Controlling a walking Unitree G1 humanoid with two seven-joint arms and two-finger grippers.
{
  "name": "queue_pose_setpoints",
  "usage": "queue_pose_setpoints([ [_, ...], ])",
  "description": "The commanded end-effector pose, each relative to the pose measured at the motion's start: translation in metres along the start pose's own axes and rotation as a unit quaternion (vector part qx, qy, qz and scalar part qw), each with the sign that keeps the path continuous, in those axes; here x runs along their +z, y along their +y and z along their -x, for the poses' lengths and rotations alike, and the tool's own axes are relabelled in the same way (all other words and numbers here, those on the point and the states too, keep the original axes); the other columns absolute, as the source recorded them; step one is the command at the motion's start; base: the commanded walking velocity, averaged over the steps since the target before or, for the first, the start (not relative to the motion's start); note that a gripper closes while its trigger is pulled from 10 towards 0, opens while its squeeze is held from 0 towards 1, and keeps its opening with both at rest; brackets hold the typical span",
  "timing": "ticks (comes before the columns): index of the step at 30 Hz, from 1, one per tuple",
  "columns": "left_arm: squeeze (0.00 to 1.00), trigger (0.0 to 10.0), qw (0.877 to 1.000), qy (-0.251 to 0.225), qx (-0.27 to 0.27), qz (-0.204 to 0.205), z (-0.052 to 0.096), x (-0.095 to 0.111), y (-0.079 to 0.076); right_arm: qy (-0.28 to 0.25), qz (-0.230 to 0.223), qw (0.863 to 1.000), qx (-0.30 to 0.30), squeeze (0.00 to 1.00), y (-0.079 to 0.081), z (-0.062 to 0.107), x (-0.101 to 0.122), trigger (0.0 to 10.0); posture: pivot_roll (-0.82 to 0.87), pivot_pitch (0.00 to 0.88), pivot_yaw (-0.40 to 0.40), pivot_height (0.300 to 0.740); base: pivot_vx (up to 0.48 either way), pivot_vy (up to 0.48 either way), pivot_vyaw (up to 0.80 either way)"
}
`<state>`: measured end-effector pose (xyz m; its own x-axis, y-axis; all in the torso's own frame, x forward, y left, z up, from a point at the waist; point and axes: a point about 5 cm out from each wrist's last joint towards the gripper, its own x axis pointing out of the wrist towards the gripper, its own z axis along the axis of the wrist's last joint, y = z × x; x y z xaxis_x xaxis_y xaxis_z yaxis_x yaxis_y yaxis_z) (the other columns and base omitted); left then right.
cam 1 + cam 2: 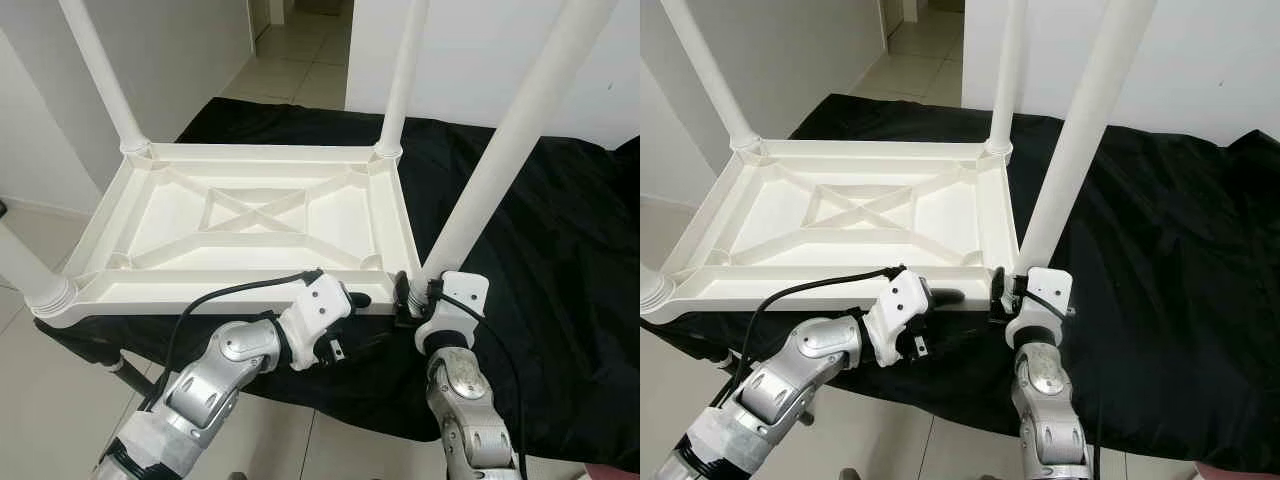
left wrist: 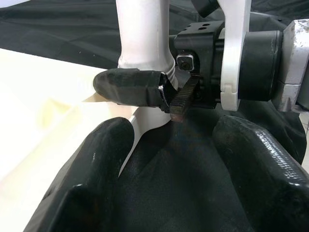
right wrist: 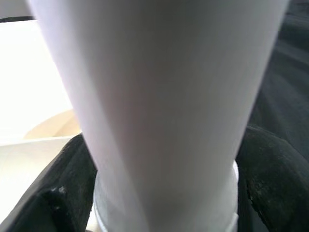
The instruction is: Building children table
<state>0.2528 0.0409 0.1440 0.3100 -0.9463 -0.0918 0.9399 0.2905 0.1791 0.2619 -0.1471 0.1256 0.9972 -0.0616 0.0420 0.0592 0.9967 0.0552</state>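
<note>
Four white legs stand up from the upturned children's table, which lies on a black cloth over the counter, with pale floor tiles and white walls behind; no writing is legible. The right hand clamps the base of the near right leg, its fingers pressed against both sides in the right wrist view. The left hand hovers spread apart at the table's near rim just beside that leg, gripping nothing.

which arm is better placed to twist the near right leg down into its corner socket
Right. The right gripper has its fingers around the base of the near right leg, at the tabletop corner. The left gripper rests open beside it on the near rim, holding nothing.
</note>
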Motion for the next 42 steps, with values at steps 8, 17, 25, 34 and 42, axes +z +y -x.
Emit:
queue_pose_setpoints([
  [8, 0.0, 10.0, 1.0, 0.005, -0.02, -0.005, 0.0, -0.002, -0.001, -0.047, 0.01, 0.992, 0.118, 0.0, -0.02, -0.006, 0.017, 10.0, -0.04, 0.081, 0.004, 0.74, 0.0, 0.0, 0.0],
  [17, 0.0, 10.0, 1.0, 0.003, -0.014, -0.007, -0.001, 0.0, 0.002, -0.073, 0.02, 0.969, 0.236, 0.0, -0.023, -0.01, 0.037, 10.0, -0.04, 0.074, -0.001, 0.74, 0.0, 0.0, 0.0],
  [25, 0.0, 10.0, 1.0, 0.003, -0.018, -0.009, -0.003, 0.0, 0.001, -0.053, 0.039, 0.949, 0.307, 0.0, -0.027, -0.016, 0.036, 10.0, -0.04, 0.069, -0.002, 0.74, 0.0, 0.0, 0.0],
  [34, 0.0, 10.0, 1.0, 0.006, -0.017, -0.018, -0.004, 0.0, 0.002, -0.029, 0.077, 0.942, 0.325, 0.0, -0.042, -0.028, 0.031, 0.0, -0.03, 0.065, -0.003, 0.74, 0.0, 0.0, 0.0],
  [42, 0.0, 10.0, 1.0, 0.005, -0.015, -0.018, -0.002, 0.0, 0.003, -0.007, 0.082, 0.937, 0.339, 0.0, -0.047, -0.027, 0.024, 0.0, -0.03, 0.072, -0.001, 0.74, 0.0, 0.0, 0.0],
])
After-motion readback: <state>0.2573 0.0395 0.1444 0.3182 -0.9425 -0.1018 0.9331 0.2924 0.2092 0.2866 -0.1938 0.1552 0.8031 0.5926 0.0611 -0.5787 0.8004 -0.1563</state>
